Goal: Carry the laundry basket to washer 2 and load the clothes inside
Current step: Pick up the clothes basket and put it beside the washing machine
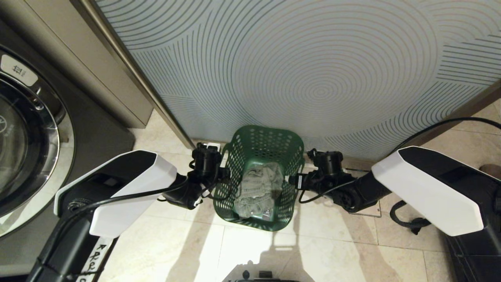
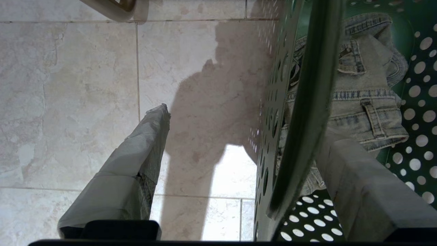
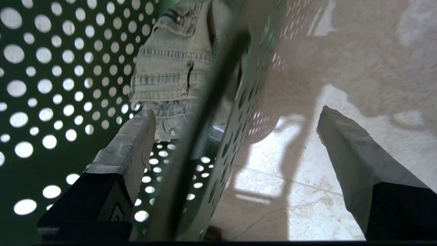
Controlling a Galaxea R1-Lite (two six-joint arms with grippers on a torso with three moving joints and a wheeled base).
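The dark green laundry basket [image 1: 266, 131] stands on the tiled floor against the patterned wall, with the clothes [image 1: 258, 188], a pale denim bundle, lying in its bottom. My left gripper [image 2: 244, 123] is open astride the basket's left rim [image 2: 307, 119], one finger inside and one outside. My right gripper [image 3: 235, 112] is open astride the right rim [image 3: 205, 119] in the same way. The clothes [image 2: 365, 85] [image 3: 170, 68] lie below both. A dark grey front-load washer [image 1: 78, 129] fills the left edge. Its label [image 1: 18, 70] is unreadable, so I cannot tell whether it is washer 2.
A wall panel [image 1: 321, 78] with curved line patterns rises right behind the basket. A beige cabinet [image 1: 98, 78] stands between it and the washer. A black cable [image 1: 407, 223] and a metal floor plate [image 1: 370, 213] lie at the right.
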